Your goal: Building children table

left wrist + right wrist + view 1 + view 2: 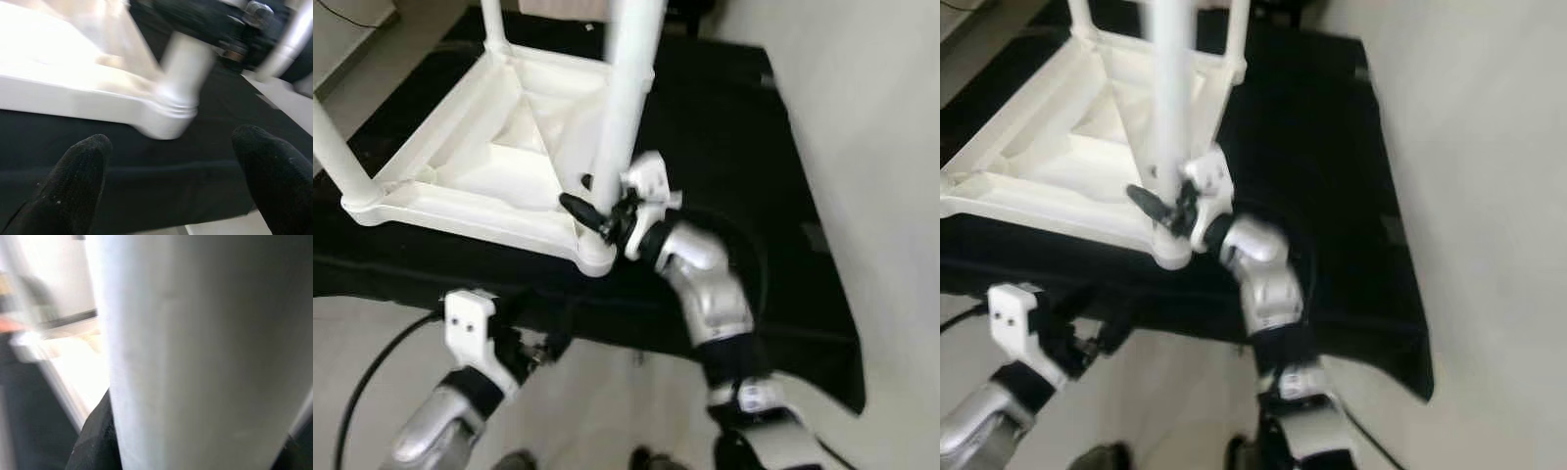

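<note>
The right gripper (597, 217) clamps the stiff, probably light, slippery table leg (628, 98) near its socket; the left gripper (171, 181) hangs open.

The upturned children's table (480, 157) lies on a cloth-covered counter (724, 147), its legs standing up, with a wall (871, 147) along the counter's right side. The right gripper (597, 211) sits at the table's near right corner, its jaws set around the base of the leg (628, 88) there. The left gripper (176, 181) hangs at the counter's near edge, jaws apart, facing that same corner.
</note>
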Controlling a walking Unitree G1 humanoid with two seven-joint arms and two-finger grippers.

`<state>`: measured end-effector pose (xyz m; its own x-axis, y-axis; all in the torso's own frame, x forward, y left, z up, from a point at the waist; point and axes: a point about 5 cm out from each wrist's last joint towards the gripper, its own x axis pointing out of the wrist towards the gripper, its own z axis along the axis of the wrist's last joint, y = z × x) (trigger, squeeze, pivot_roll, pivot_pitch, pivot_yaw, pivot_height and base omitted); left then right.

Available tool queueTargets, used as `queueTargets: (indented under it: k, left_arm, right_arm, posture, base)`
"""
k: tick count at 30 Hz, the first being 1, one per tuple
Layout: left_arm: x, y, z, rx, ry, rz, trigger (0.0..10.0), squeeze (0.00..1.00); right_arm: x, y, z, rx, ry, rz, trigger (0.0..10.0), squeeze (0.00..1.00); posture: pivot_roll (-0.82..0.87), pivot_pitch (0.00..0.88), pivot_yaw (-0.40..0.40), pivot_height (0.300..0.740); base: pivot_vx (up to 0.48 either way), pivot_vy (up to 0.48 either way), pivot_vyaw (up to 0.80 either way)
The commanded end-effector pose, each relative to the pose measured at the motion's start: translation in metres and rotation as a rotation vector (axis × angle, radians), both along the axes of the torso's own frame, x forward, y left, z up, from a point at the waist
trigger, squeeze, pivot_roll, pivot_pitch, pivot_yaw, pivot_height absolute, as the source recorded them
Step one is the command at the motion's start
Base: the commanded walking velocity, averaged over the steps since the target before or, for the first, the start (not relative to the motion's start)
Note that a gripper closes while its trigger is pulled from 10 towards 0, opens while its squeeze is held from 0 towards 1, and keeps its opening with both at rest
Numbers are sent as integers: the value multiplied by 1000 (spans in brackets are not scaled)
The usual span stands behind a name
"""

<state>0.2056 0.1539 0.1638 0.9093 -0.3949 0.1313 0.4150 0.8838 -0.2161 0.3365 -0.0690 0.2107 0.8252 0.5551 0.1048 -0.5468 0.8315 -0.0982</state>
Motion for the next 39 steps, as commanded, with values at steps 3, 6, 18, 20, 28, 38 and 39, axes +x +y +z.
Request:
queueTargets:
  k: [3,6,18,20,28,38,39]
  left_arm:
    - [4,3,-8,12,27,-19,10000,0]
    - [6,3,-9,17,28,-17,10000,0]
    - [5,2,-10,14,22,-9,10000,0]
    - [4,1,-11,12,22,-12,10000,0]
    - [2,-2,-10,10,21,-14,10000,0]
    - [-8,-5,-6,10,27,-15,10000,0]
    - [-9,-6,-5,10,28,-15,10000,0]
  right_arm:
    - [-4,9,-41,-37,128,-71,0,0]
    - [1,17,-39,-47,140,-37,0,0]
    - [-17,44,4,45,59,450,10000,1000]
    - [-15,43,23,-24,-50,650,10000,1000]
    - [-2,44,30,-187,-116,818,10000,0]
    - [7,58,33,-221,-40,1101,10000,0]
    - [7,59,32,-217,-28,1119,10000,0]
  posture:
    - [2,162,-81,740]
    - [11,144,-87,740]
    - [33,138,-99,740]
    - [39,143,-104,740]
    - [61,159,-109,740]
    - [108,223,-123,740]
    - [108,223,-123,740]
  base:
    - [0,0,0]
    - [0,0,0]
    - [0,0,0]
    - [0,0,0]
    - [0,0,0]
    - [0,0,0]
    - [0,0,0]
